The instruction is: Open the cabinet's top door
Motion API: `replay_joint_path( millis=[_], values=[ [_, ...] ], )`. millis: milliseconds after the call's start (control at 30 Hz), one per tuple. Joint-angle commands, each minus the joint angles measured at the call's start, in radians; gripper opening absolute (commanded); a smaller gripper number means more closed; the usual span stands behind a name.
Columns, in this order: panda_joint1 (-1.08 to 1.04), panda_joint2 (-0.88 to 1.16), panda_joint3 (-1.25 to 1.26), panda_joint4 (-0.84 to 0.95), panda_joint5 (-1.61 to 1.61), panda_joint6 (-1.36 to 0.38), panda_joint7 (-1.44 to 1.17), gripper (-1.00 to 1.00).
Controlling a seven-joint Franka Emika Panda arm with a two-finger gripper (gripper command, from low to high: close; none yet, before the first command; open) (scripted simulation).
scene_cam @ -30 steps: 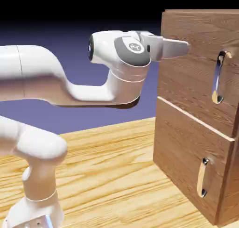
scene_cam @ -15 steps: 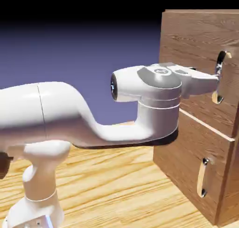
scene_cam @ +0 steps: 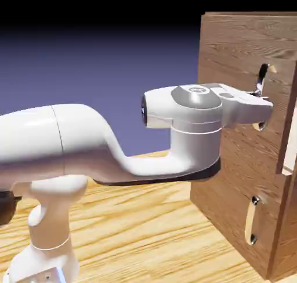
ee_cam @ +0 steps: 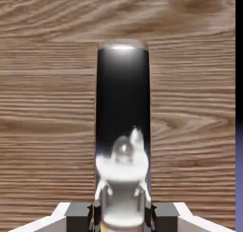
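The cabinet [scene_cam: 229,212] of brown wood grain stands at the exterior view's right. Its top door [scene_cam: 232,44] is the taller upper panel, and it stands slightly swung out from the cabinet's front, with a gap along its right edge. My gripper [scene_cam: 260,102] is shut on the door's curved silver handle [scene_cam: 262,76], near the bar's lower half. In the hand view the silver handle [ee_cam: 122,107] fills the middle. Both grey fingertips [ee_cam: 97,212] press against its sides before the wood panel [ee_cam: 47,107].
The smaller lower door [scene_cam: 232,177] with its short handle [scene_cam: 252,221] sits shut under the top door. The white arm [scene_cam: 87,142] spans the wooden table [scene_cam: 133,218] from the left.
The hand dropped from the cabinet's top corner to the long handle and closed on it. Since then the handle and door have shifted left, out from the cabinet.
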Motion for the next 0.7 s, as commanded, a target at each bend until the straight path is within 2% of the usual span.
replay_joint_path(
  millis=[0, 333, 667],
  values=[
    [-0.036, -0.004, 0.026, -0.032, 0.009, -0.023, 0.005, -1.00],
    [-0.399, -0.081, 0.318, -0.335, 0.189, -0.216, 0.016, -1.00],
    [-0.687, -0.265, 0.678, -0.587, 0.565, -0.393, -0.077, -1.00]
  ],
)
